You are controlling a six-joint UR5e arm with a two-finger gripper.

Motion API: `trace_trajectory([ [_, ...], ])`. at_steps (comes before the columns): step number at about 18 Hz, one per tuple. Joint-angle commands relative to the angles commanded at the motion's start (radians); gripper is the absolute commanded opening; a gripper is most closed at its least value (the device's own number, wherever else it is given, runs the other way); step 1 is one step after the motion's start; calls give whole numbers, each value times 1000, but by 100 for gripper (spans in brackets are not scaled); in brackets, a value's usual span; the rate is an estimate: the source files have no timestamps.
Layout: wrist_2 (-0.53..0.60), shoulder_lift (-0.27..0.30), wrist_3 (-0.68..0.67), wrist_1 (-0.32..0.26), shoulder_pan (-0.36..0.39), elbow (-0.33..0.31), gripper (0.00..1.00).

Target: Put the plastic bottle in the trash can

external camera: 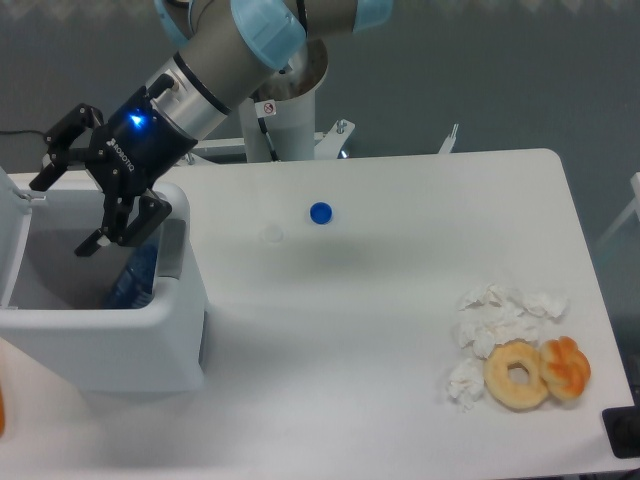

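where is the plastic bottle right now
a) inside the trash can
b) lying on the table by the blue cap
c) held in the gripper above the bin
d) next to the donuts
a: the plastic bottle stands inside the trash can, leaning against its right inner wall, and the gripper above it is open and empty.

Bright, even overhead light; soft shadows, slightly soft focus

Blue-tinted plastic bottle (134, 277), white trash can (120, 340), black gripper (62, 212).
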Motion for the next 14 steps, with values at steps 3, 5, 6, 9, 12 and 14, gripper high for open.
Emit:
trace_trajectory([
  [3, 2, 0, -5, 0, 64, 37, 100],
  [5, 21, -5, -5, -3, 97, 61, 100],
  [6, 50, -3, -2, -3, 122, 63, 100],
  [9, 179, 3, 6, -2, 172, 66, 100],
  [12, 329, 0, 75, -2, 176, 68, 100],
  [14, 435, -9, 83, -5, 173, 66, 100],
])
